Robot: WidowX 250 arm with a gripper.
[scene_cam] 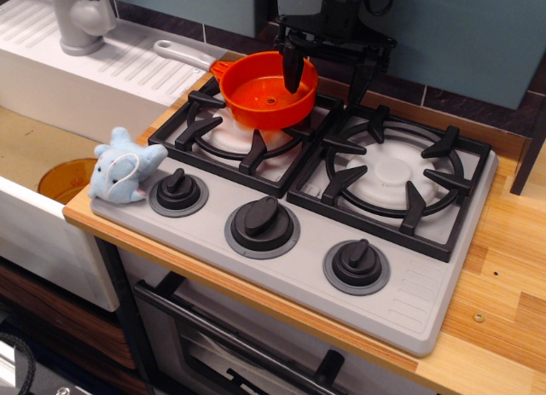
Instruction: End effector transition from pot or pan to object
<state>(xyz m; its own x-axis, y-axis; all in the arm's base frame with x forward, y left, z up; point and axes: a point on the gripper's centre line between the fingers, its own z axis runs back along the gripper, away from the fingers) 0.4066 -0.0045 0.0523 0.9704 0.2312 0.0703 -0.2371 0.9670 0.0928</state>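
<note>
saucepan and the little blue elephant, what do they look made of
Saucepan: probably plastic, judging by its even bright orange colour, soft gloss and pale grey handle. Elephant: seems to be soft plush fabric, with a fuzzy, matte, rounded surface.

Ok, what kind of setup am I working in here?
Probably a toy play kitchen: a grey stovetop with black knobs, a sink faucet, and an orange saucepan under the gripper.

Bright, even indoor light, soft shadows beneath the stove grates (256, 135), sharp focus, slight graininess.
</note>
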